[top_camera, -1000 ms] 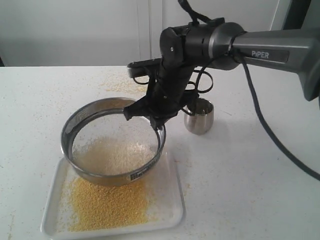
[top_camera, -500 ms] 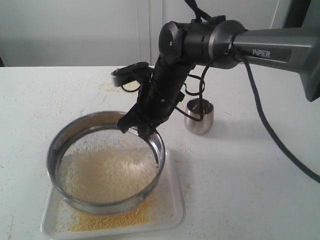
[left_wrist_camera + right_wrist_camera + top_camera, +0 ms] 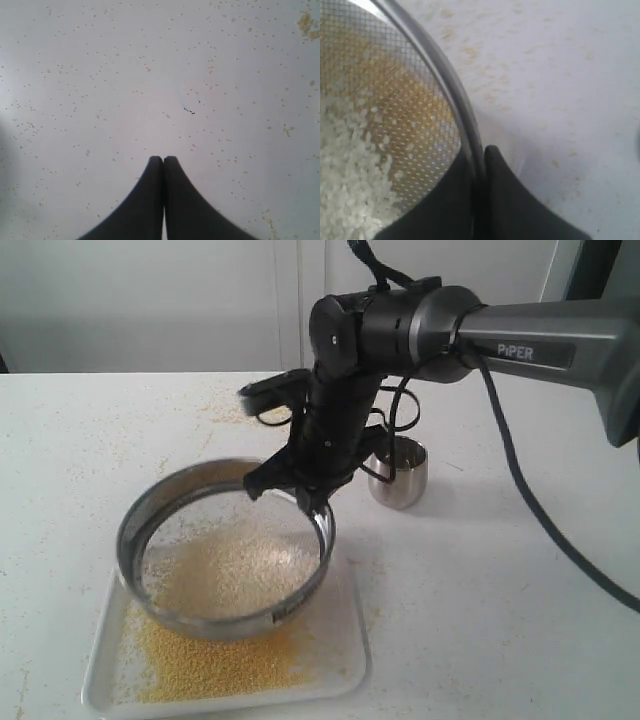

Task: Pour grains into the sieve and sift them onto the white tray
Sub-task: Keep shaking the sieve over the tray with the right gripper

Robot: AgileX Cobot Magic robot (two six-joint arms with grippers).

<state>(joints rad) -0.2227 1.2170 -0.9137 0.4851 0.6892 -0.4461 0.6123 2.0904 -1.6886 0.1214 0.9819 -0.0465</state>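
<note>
we see sieve (image 3: 190, 618) above tray (image 3: 345, 665), grains (image 3: 235, 565) inside | cup (image 3: 400, 480) behind | right tool (image 3: 481, 152) pinches rim | left tool (image 3: 163, 160) closed, empty

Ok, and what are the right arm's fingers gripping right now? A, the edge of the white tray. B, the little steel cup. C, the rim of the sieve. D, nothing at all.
C: the right fingers are clamped on the rim of the sieve, one on each side of it, while the steel cup stands apart, untouched.
</note>
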